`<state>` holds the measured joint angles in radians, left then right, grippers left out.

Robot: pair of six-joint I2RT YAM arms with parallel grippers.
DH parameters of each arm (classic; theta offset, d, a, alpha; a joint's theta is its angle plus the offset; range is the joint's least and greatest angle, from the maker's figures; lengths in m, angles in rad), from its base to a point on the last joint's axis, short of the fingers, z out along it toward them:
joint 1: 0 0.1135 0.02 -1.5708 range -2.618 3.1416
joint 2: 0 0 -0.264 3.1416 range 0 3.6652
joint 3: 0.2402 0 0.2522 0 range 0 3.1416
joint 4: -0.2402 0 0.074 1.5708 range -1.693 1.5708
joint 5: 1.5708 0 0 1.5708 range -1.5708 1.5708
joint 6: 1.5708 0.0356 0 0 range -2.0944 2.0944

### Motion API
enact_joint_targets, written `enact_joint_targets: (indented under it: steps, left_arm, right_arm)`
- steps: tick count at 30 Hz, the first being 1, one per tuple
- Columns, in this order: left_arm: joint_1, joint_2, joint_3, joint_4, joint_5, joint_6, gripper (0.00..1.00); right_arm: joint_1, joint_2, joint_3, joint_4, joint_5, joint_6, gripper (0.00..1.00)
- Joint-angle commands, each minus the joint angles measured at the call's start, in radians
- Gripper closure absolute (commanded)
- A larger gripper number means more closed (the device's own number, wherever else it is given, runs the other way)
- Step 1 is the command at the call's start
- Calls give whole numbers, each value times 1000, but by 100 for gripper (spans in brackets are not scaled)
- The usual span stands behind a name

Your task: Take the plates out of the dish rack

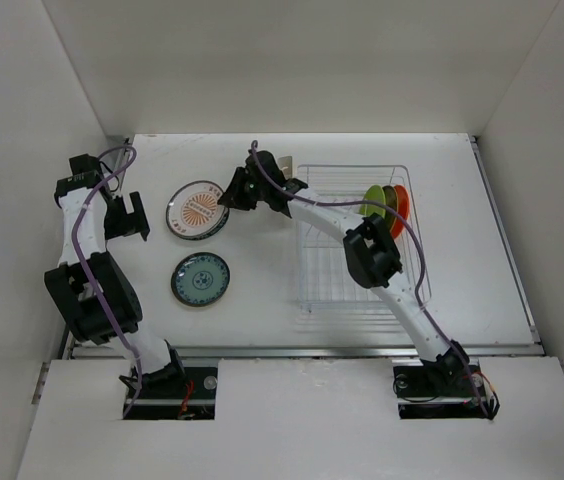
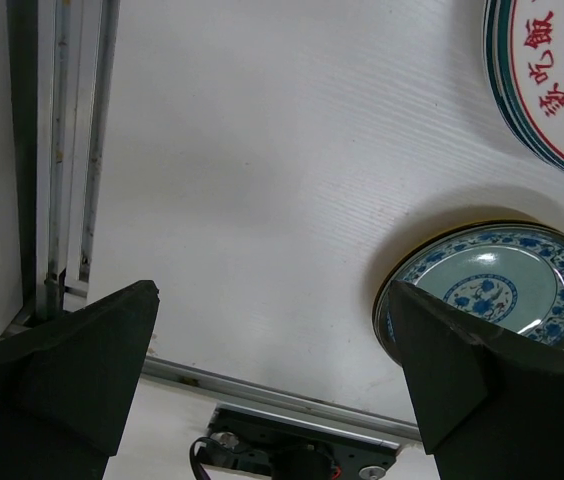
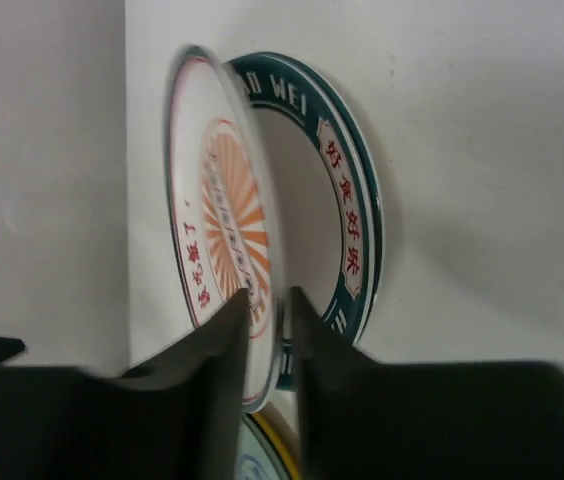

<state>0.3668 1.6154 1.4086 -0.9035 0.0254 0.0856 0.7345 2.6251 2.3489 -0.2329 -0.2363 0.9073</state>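
Observation:
The wire dish rack (image 1: 354, 262) stands right of centre with a lime green plate (image 1: 374, 204) and an orange plate (image 1: 401, 210) upright at its far right. My right gripper (image 1: 232, 190) (image 3: 267, 300) is shut on the rim of the white plate with orange centre (image 1: 199, 208) (image 3: 217, 205). It holds this plate tilted over the white plate with dark teal rim (image 3: 352, 190), which lies on the table. The teal patterned plate (image 1: 201, 279) (image 2: 492, 285) lies nearer, with a yellow edge (image 3: 274, 440) under it. My left gripper (image 1: 127, 216) (image 2: 272, 300) is open and empty, left of the plates.
White walls close in the table on the left, back and right. A metal rail (image 2: 292, 395) runs along the near edge by the arm bases. The right arm (image 1: 372, 255) stretches across the rack's left half. A cream cup (image 1: 287, 163) sits at the rack's far left corner.

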Motion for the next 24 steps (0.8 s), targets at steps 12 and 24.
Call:
enact_joint_targets:
  steps: [12, 24]
  left_arm:
    - [1, -2, 9, -4, 15, 19, 0]
    - [1, -34, 18, -41, 54, 37, 0]
  right_arm:
    - [40, -111, 53, -160, 40, -10, 11]
    - [98, -148, 49, -257, 109, -97, 9]
